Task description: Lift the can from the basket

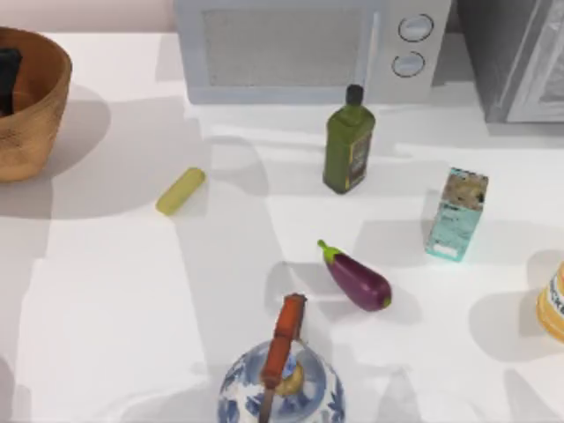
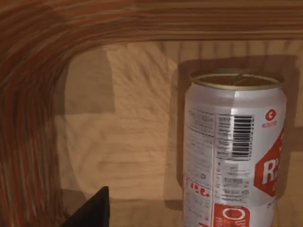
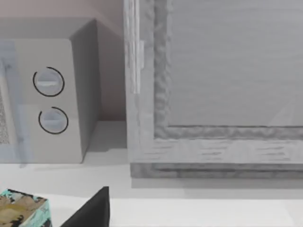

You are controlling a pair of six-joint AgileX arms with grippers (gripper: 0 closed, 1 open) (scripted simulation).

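Left gripper (image 1: 7, 79) hangs inside the large round orange-brown wicker basket (image 1: 40, 106), a dark shape against the basket's ribbed wall in the top view; whether its fingers are spread or pressed together I cannot tell, since the left wrist view shows just one dark fingertip (image 2: 92, 210). That basket is the landmark, sitting at the table's far left edge. Within it, the short white can with red marking and a pale cream-yellow top (image 2: 234, 151) stands upright on the smooth woven floor, its long axis vertical, just beside and ahead of the fingertip, apart from it. The left arm is clearly the nearer one; judging from this, the coming move means shifting sideways until the can sits between the fingers.

Well to the right of the basket, a pale grey microwave (image 1: 300, 48) stands at the table's back. The right gripper (image 3: 92, 210) faces the grey box right of that microwave, one dark fingertip visible, its state also impossible to tell.
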